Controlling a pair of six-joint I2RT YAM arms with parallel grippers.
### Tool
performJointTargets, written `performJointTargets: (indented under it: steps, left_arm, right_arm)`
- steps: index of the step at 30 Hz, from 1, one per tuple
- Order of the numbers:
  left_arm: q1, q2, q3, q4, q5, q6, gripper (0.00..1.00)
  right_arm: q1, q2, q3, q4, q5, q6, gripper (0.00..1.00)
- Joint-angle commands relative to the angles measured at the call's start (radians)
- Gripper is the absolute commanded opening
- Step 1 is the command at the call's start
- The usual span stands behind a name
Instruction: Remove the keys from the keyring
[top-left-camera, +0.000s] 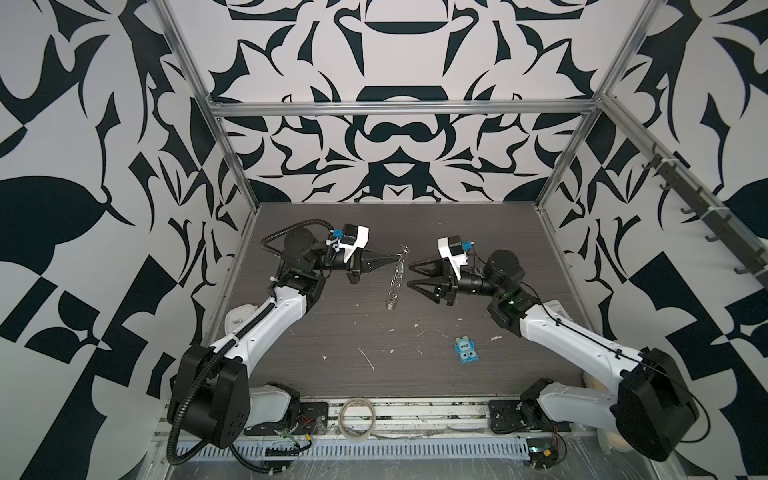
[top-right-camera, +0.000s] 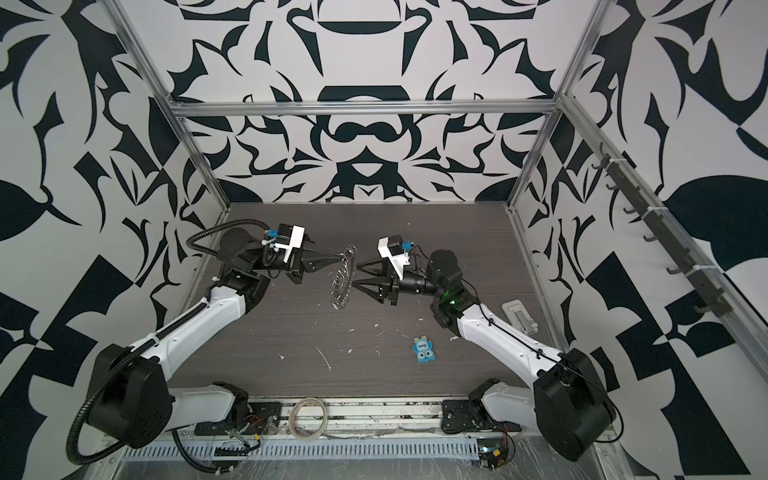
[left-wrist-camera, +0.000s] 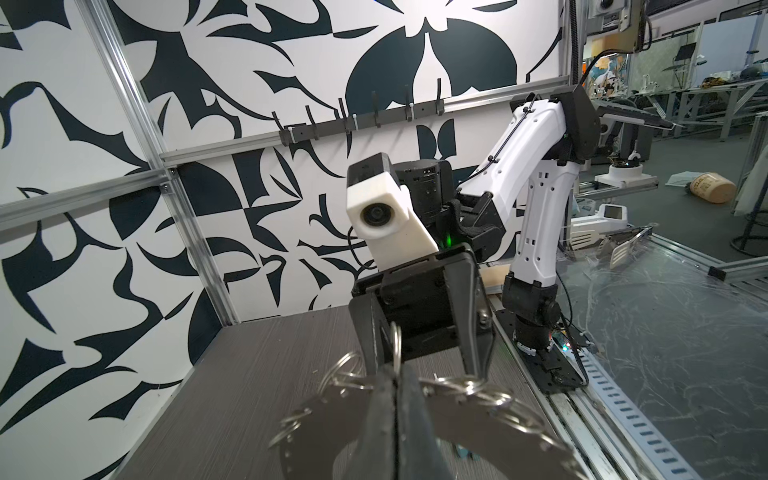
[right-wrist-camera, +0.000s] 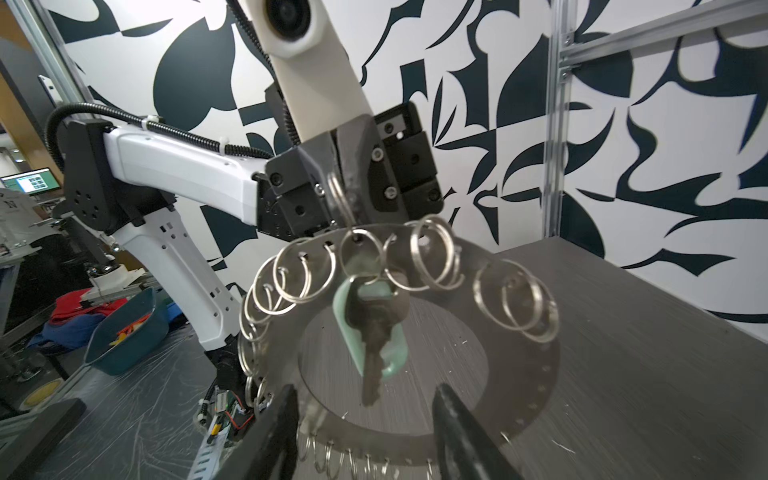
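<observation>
The left wrist view's edge cuts off the keyring (right-wrist-camera: 519, 374); in both top views we cannot make out the keys (right-wrist-camera: 371, 336).

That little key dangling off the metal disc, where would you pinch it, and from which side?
Probably the key by its lower blade, from the right gripper side: it dangles free with its fob on that face of the keyring, which the left gripper holds upright by the rim.

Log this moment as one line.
left gripper: shut on keyring rim | right gripper: open, facing keys | keys: hanging on keyring
</observation>
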Motion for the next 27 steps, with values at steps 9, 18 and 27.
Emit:
performJointTargets:
  steps: [9,18,27]
  left_arm:
    - [0.003,-0.02,-0.004,0.059,-0.005,-0.022,0.0]
    - [0.004,-0.026,-0.016,0.06,-0.013,-0.012,0.0]
    - [0.004,-0.026,-0.028,0.032,-0.031,0.022,0.0]
  right_arm:
    - [0.051,0.039,0.08,0.02,0.1,-0.069,0.59]
    - [0.059,0.08,0.089,0.074,0.19,-0.084,0.57]
    - [0.067,0.052,0.09,0.042,0.237,-0.13,0.25]
